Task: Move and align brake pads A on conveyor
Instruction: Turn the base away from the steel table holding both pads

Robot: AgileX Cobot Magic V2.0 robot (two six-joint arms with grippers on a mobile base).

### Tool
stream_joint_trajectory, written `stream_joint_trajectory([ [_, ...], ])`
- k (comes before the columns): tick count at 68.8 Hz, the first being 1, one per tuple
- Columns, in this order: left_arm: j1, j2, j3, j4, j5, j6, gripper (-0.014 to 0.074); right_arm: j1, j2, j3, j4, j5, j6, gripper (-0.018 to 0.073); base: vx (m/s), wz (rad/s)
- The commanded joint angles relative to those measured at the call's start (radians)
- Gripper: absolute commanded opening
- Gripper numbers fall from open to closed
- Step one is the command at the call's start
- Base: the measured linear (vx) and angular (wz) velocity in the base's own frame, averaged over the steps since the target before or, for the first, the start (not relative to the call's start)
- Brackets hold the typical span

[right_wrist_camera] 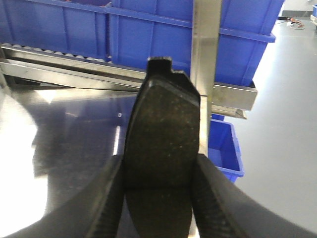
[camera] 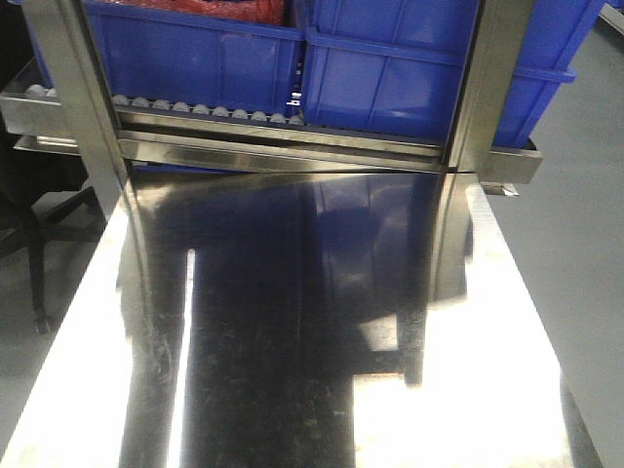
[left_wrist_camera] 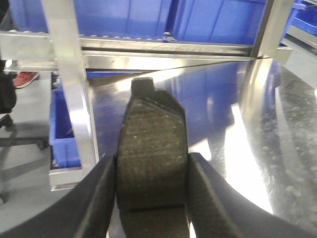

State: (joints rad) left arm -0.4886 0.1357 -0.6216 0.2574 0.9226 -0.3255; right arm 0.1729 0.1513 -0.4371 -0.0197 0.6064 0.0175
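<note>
- You have two brake pads in view, one per wrist camera: the left gripper (left_wrist_camera: 151, 164) is clamped on the left pad (left_wrist_camera: 151, 131), and the right gripper (right_wrist_camera: 158, 161) is clamped on the right pad (right_wrist_camera: 161, 119).
- Both pads are flat, elongated and grainy dark grey, with a thin cross groove and a notched tab.
- One steel table (camera: 292, 341), mirror-shiny, lies behind both pads.
- At least two smooth blue bins (camera: 195, 58) sit on one roller rack (camera: 205, 112).
</note>
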Motion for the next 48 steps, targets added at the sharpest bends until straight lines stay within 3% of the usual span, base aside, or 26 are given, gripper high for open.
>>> stream_joint_trajectory([
  [1,-0.004,0.016,-0.024,0.013,-0.096,-0.001,-0.0006,-0.007,0.011,-0.027,-0.006,-0.096,-0.01,-0.0002,-0.04,0.17],
  [18,-0.004,0.016,-0.024,0.031,-0.096,-0.001,-0.0006,-0.008,0.011,-0.027,-0.003,-0.096,-0.01,-0.0002,-0.09,0.41],
  [48,-0.004,0.016,-0.024,0.028,-0.096,-0.001,-0.0006,-0.007,0.011,-0.027,-0.003,-0.096,-0.01,-0.0002,-0.2,0.89],
])
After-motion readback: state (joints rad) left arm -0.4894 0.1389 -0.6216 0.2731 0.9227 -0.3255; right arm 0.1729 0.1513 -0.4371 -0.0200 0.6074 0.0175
